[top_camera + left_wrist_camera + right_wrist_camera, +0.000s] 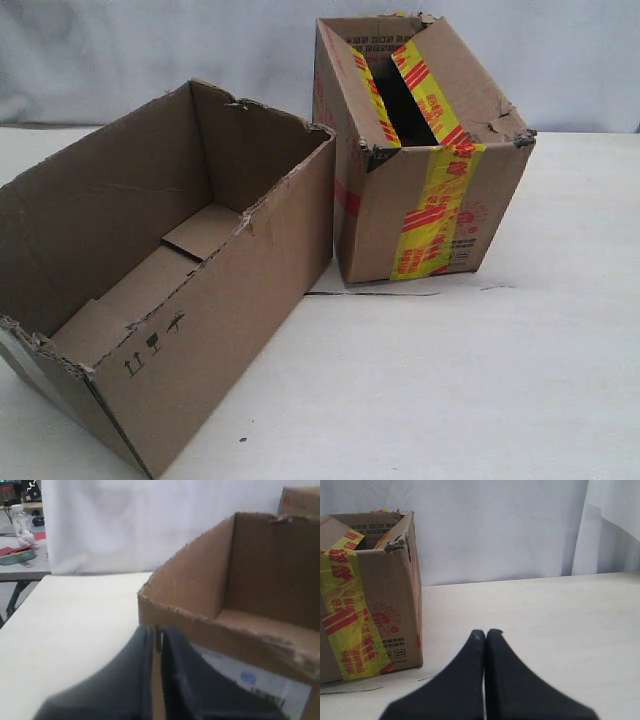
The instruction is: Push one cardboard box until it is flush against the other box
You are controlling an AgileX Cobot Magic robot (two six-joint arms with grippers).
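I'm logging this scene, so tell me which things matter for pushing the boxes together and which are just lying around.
Job: plain box, taped box.
Lying about: bottle, teal tray, both on the side table.

The plain cardboard box stood open-topped on the pale worktop, with black printed symbols on one side. Its far corner appeared to touch the yellow-and-red taped carton; their sides lay at an angle, not flush.

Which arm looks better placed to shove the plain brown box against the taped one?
Probably left. The left pincer, shut, sits close to the labelled end of the cardboard box; the right pincer, also shut, faces table beside the taped box.
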